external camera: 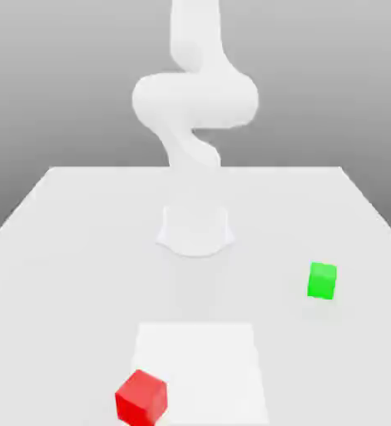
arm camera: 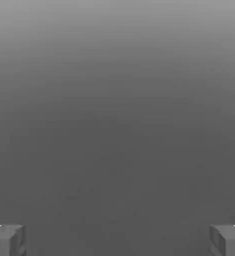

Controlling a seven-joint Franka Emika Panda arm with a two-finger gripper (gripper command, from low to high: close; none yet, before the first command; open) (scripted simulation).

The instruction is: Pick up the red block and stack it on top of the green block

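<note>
Two small cubes sit on the table (external camera: 82, 216) before me, one red and one green, both matte, plain-faced and sharp-edged, and about equal in size. One red block (external camera: 141, 397) rests near the front edge of the exterior view, toward that view's left, with its far corner overlapping a brighter white square patch (external camera: 203, 366) marked flat on the tabletop. One green block (external camera: 322, 280) stands farther back and toward the exterior view's right, well apart from the red one and clear of the patch. Neither cube touches the other, and each lies flat on the surface rather than tilted.

Beneath them stretches a single pale grey-white table, smooth and unmarked apart from that one square. My one arm (external camera: 195, 100) rises from a round white base (external camera: 195, 229) at the middle of the table, behind both cubes; its links are smooth, rounded and plain white, curving upward in thick bends and running off the top of the exterior view.

My gripper (arm camera: 117, 241) is spread wide, with nothing between the jaws: in the hand view its two fingertips (arm camera: 7, 240) show as blocky grey pads with white upper edges, set far apart at opposite corners, against a plain grey backdrop that shades from lighter to darker.
</note>
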